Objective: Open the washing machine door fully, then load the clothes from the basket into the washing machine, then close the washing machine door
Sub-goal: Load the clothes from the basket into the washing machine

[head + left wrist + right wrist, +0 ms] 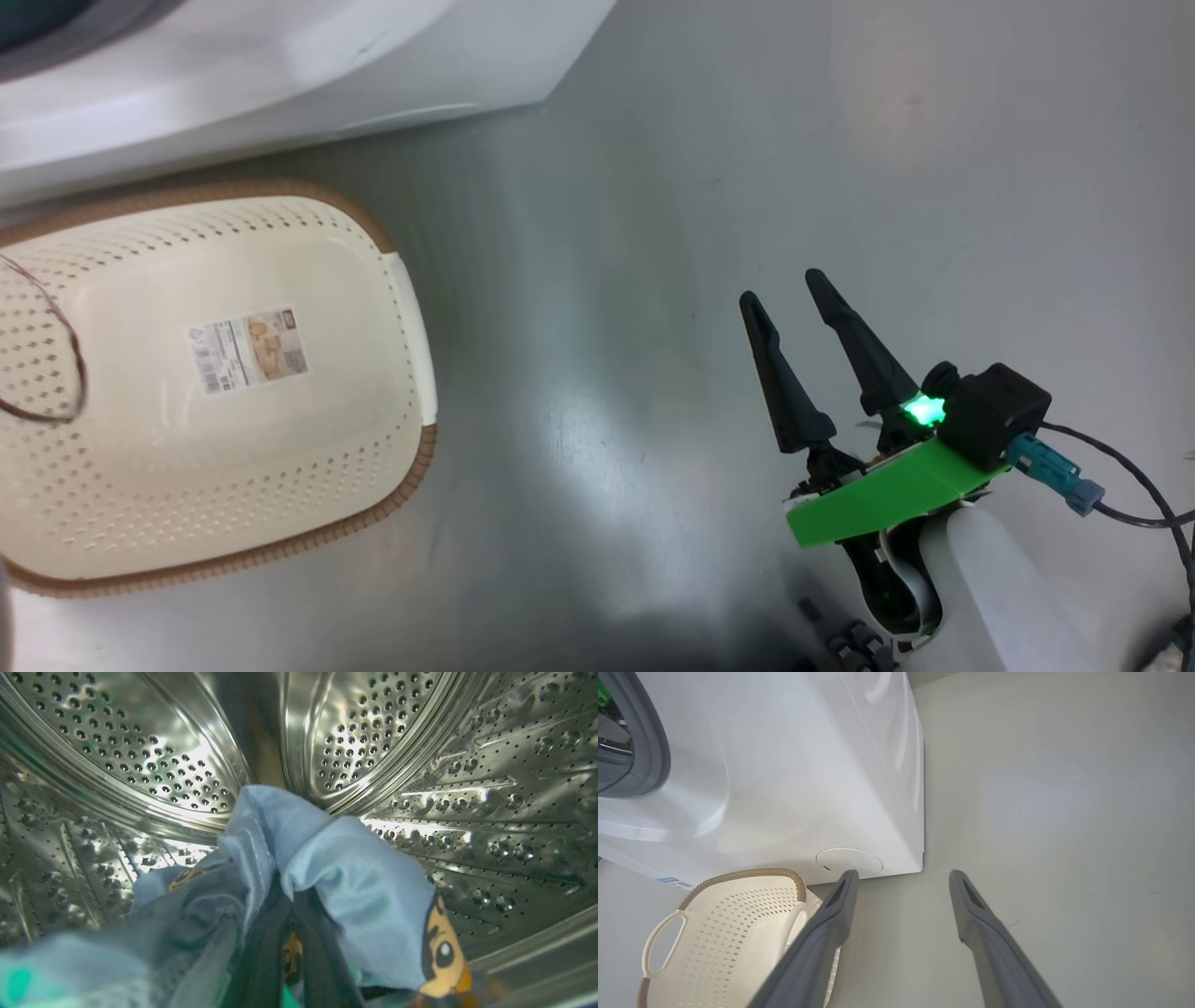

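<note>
The left end effector (285, 924) was seen deep inside the drum (140, 742) of the washer (794, 765), its jaws drawn together on the clothes (355, 882). Its fingertips were buried in the light blue fabric and could not be made out. The clothes were bunched over the dark fingers (254, 970) and draped toward the drum's lower wall. An orange cartoon print was shown at one fold, and the lower folds were blurred and cut off by the frame edge.

The right end effector (780, 287) was held outside the washer, off its front corner and above the floor (840, 140), with its jaws spread wide and nothing between them.

The basket (411, 485) was set on the floor just in front of the washer's base, with the paper label (248, 350) on its bare bottom exposed. Its far side was cropped in the head view and partly hidden behind a finger in the right wrist view. A thin wire (65, 345) was looped across the basket's cropped side. Of the washer's opening, an arc of grey gasket (654, 751) was seen, with part of the metal interior and a bit of the green left gripper inside it.
</note>
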Controlling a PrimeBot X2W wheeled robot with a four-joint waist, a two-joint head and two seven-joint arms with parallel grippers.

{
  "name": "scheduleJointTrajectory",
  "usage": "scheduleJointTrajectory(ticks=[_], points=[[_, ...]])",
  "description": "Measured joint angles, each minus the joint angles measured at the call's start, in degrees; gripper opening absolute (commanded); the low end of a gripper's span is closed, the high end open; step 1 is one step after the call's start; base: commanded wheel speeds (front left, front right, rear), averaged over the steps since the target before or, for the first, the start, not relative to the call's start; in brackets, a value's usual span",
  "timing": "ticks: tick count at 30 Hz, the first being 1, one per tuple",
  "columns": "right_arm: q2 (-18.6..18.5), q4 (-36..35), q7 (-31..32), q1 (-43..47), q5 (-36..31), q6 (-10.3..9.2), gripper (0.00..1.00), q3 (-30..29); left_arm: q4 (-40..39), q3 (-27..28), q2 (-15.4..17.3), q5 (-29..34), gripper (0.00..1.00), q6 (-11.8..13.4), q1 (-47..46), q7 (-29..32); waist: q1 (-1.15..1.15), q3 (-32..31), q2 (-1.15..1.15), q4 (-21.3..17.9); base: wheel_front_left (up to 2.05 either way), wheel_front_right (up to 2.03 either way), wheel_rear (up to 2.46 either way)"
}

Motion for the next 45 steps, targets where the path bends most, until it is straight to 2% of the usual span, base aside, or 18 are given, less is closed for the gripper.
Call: scheduleJointTrajectory(ticks=[5,12,16,23,28,33,34,35,45], points=[[0.0,-0.5,0.0,-0.4,0.2,0.0,1.0,0.3,0.3,-1.7,2.4,0.0,0.0,-1.3,-4.7,-4.5,0.0,2.6,0.0,-1.1,0.0,0.0,0.0],[0.1,-1.3,0.0,-0.4,1.9,0.0,1.0,0.6,0.8,-4.9,5.3,0.0,0.0,-1.7,-10.5,-8.3,0.0,5.1,0.0,-2.8,0.0,0.0,0.0],[0.1,-1.6,0.0,-0.7,2.3,0.0,1.0,1.0,1.7,-6.8,6.6,-0.5,0.0,-1.7,-15.1,-7.7,0.0,6.6,0.0,-3.3,0.0,0.0,0.0],[0.1,-1.7,0.0,-1.0,2.8,0.0,1.0,1.7,7.0,-9.1,7.6,-4.2,0.0,-1.7,-16.0,-0.6,0.0,7.9,0.0,-3.9,0.0,0.0,0.0],[0.1,-1.8,0.0,-1.6,2.8,0.0,1.0,1.4,8.2,-10.3,8.5,-5.0,0.0,-1.7,-16.0,-0.2,0.0,8.1,0.0,-3.7,0.0,0.0,0.0],[0.1,-1.7,0.0,-1.6,2.8,0.0,1.0,0.8,9.5,-10.5,8.1,-5.7,0.02,-1.7,-15.9,-1.8,0.0,7.6,0.0,-3.3,0.0,0.0,0.0],[0.1,-1.7,0.0,-1.6,2.8,0.0,1.0,0.7,9.7,-10.5,8.0,-5.7,0.55,-1.7,-15.8,-2.3,0.0,7.4,0.0,-3.2,0.0,0.0,0.0],[0.1,-1.7,0.0,-1.6,2.8,0.0,1.0,0.6,10.0,-10.4,7.8,-5.8,1.0,-1.7,-15.7,-3.0,0.0,7.2,0.0,-3.1,0.0,0.0,0.0],[0.1,-1.2,0.0,-1.6,1.6,0.0,1.0,-1.3,12.2,-10.9,5.0,-6.8,1.0,-1.2,-9.9,-7.8,0.0,4.0,0.0,-1.4,0.0,0.0,0.0]])
